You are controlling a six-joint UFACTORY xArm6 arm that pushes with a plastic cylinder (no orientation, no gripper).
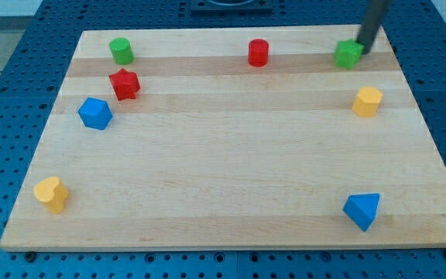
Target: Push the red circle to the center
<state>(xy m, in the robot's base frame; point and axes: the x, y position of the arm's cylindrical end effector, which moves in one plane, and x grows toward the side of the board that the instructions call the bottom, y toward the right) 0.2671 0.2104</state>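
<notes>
The red circle point(259, 53) is a short red cylinder standing near the view's top edge of the wooden board point(231, 155), a little right of the middle. My tip point(361, 52) is at the view's top right, touching the right side of a green block point(348, 54). The tip is well to the right of the red circle, with the green block between them.
A green cylinder point(121, 51), a red star point(124, 84) and a blue block point(95, 113) sit at the view's upper left. A yellow heart-like block point(51, 194) is at lower left. A yellow block point(367, 101) is at right, a blue triangle point(361, 210) at lower right.
</notes>
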